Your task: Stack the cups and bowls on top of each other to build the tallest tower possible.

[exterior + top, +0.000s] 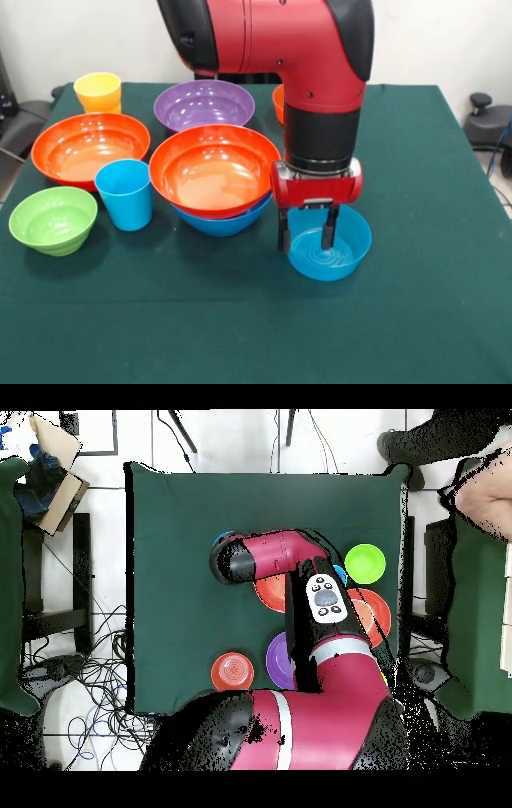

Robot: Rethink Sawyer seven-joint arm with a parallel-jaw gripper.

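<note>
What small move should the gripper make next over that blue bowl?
Probably close the gripper on the medium blue bowl's near-left rim. Its fingers look spread, one outside the rim and one inside, so the bowl is not yet clamped. Once gripped, it could be lifted toward the large orange bowl, which already sits nested in a blue bowl.

Arm (320, 72) cut off by top edge in front view. It hides most of small orange bowl (278, 102) behind it. Large blue bowl (224, 220) mostly covered by orange bowl (214, 168) nested in it.

Overhead: arm (300, 584) covers med. blue bowl (228, 538) except a sliver; gripper hidden; purple bowl (277, 661) half hidden. Person (487, 494) at right edge, cut off.
</note>
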